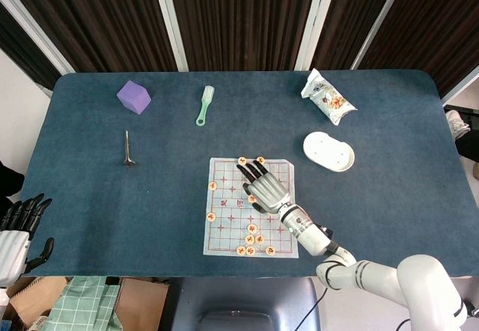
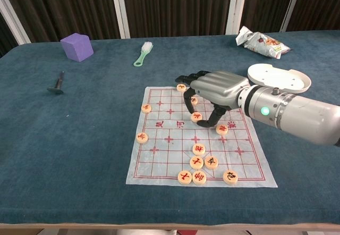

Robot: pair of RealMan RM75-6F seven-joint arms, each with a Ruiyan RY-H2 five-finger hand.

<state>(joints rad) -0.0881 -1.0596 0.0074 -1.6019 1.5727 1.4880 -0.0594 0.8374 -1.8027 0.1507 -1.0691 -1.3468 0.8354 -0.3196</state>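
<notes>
While the right hand (image 2: 215,91) arches over the far half of the xiangqi board sheet (image 2: 159,160), fingers curled downward and spread, tips sit just beside a piece (image 2: 197,117); can't tell if it's pinched or only touched. To do this well, I'd judge: keep the wrist low, press lightly so the thin sheet doesn't drag, avoid nudging the neighbouring disc (image 2: 222,130). Left hand (image 1: 16,230) idles off the table's near-left edge, fingers apart, holding nothing. Count: approx. 12 round pieces visible, 1 board sheet, 1 purple cube (image 1: 134,96), 1 green brush (image 1: 205,105), 1 white dish (image 1: 328,151), 1 snack packet (image 1: 327,97), 1 small metal tool (image 1: 128,149).
</notes>
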